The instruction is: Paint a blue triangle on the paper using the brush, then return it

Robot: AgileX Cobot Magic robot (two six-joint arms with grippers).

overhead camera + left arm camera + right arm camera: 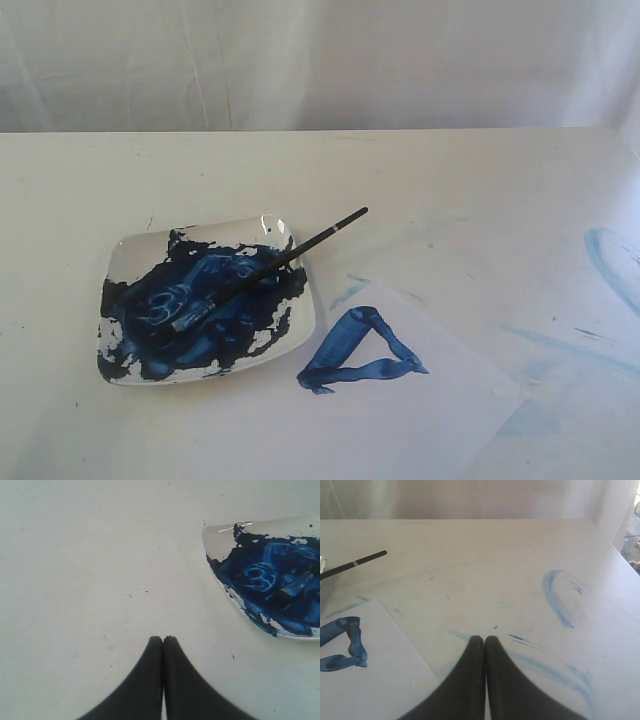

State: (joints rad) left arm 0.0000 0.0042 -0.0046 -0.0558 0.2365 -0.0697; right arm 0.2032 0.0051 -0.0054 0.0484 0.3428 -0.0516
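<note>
One brush lies across the square white dish in the exterior view. Its bristles rest in the dark blue paint and its handle end projects past the dish rim. The blue triangle is painted on the paper, at the corner just beside the dish. In the left wrist view, the left gripper has its jaws fully closed, tips touching, gripping nothing, over bare table near the dish. In the right wrist view, the right gripper is likewise closed and empty, near the paper's edge, well apart from brush and triangle.
</note>
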